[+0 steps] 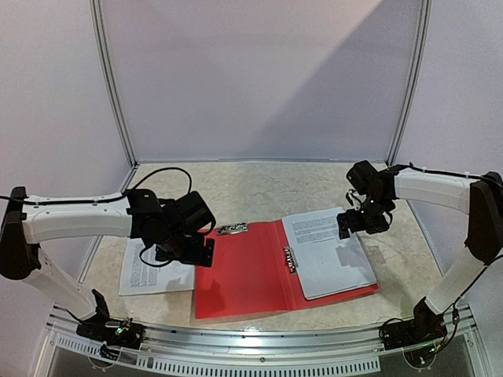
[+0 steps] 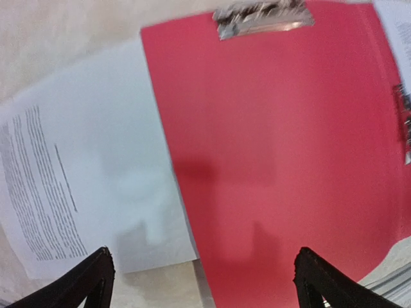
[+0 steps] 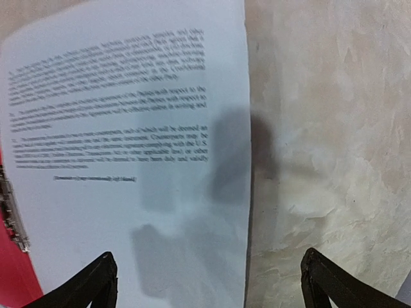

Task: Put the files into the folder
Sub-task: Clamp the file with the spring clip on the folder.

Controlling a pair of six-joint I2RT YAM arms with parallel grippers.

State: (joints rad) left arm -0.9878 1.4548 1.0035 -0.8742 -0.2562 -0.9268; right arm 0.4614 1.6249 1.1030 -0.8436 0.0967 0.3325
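Top view first: the red folder (image 1: 244,275) lies open and flat in the lower middle of the frame, on the marbled beige table (image 1: 259,188). A metal top clip (image 1: 233,229) sits at the upper edge of its bare left cover. A spine clip (image 1: 291,259) runs along the fold.

One printed sheet (image 1: 330,259) already rests on the right cover, right of centre, its left margin beside the spine clip. The loose sheet (image 1: 149,275) lies on the table at lower left. Its right edge meets the folder's left edge, and I cannot tell whether it tucks under.

The left gripper (image 2: 203,256) hangs over that seam with fingers spread wide, released, paper on one side of its view and red cover on the other. The arm's bulk hides the loose sheet's upper right part from above.

Over on the right, the right gripper (image 3: 209,256) is released too, jaws wide, above the printed sheet's right edge where paper gives way to bare table.

A black cable (image 1: 161,173) loops behind the left arm.
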